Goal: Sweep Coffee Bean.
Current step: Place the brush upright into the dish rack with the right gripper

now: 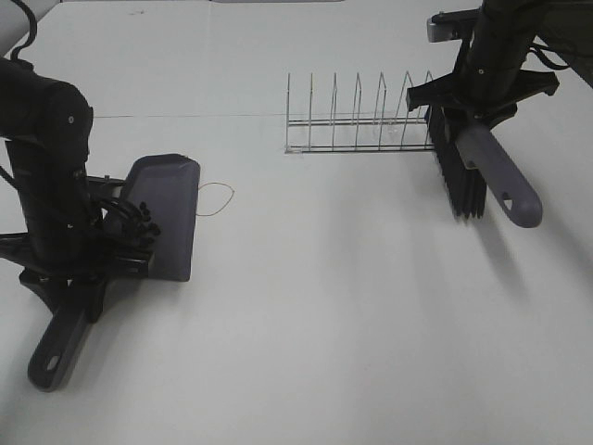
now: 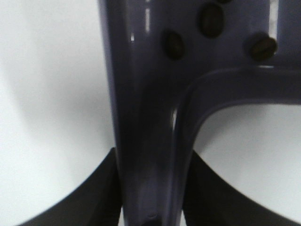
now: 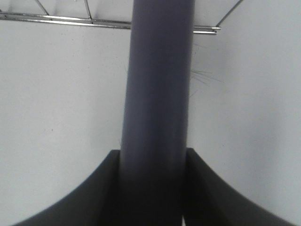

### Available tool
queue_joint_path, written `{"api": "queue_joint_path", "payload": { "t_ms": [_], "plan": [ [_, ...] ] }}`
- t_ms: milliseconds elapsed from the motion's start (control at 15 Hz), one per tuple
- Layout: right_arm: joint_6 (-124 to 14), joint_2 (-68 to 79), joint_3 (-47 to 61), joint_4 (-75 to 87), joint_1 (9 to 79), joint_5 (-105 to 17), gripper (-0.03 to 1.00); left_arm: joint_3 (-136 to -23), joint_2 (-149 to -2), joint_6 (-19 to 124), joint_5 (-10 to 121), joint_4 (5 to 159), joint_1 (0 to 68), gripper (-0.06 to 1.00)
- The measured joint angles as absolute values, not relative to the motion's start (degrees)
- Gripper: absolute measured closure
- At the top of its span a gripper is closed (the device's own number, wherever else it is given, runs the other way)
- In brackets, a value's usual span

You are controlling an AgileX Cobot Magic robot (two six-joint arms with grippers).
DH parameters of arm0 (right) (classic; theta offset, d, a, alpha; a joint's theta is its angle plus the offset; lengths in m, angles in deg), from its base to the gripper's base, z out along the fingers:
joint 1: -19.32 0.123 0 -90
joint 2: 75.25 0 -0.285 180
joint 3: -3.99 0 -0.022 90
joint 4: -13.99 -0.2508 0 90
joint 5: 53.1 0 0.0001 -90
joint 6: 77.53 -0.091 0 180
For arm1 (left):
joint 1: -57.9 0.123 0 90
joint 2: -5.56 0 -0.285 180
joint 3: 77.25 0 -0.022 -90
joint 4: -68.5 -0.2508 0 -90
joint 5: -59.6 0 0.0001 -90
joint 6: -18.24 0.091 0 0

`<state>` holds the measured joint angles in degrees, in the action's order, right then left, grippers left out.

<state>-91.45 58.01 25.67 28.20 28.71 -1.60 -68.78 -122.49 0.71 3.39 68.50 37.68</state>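
Nearest the camera, the left gripper [image 2: 151,193] is clamped tight on the handle of a grey-purple plastic dustpan [image 1: 171,209] at the left side of the white table [image 1: 324,324]. Small dark brown oval coffee beans [image 2: 174,44] lie inside the pan, near where the handle joins it, as the left wrist view shows. Just beside the pan, a thin loop of wire [image 1: 218,198] rests on the table. Farther back and well apart on the right, the right gripper [image 3: 153,188] is closed around the grey handle of a black-bristled hand brush [image 1: 505,181], bristles pointing down; whether they touch the table cannot be told. Behind it stands an upright chrome wire rack [image 1: 357,125].
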Motion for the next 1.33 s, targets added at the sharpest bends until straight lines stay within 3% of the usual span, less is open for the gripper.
{"api": "queue_joint_path", "payload": {
  "t_ms": [667, 1200, 1333],
  "plan": [
    [-90.1, 66.4, 40.0, 27.9, 27.5, 1.3, 0.68, -68.8, -122.5, 0.7, 3.4, 68.5, 37.7, 0.62],
    [-90.0, 66.6, 41.1, 27.5, 26.7, -0.2, 0.68, -68.8, -122.5, 0.7, 3.4, 68.5, 37.7, 0.62],
    [-90.1, 66.6, 41.1, 27.5, 26.7, -0.3, 0.59, -68.8, -122.5, 0.7, 3.4, 68.5, 37.7, 0.62]
  ]
}}
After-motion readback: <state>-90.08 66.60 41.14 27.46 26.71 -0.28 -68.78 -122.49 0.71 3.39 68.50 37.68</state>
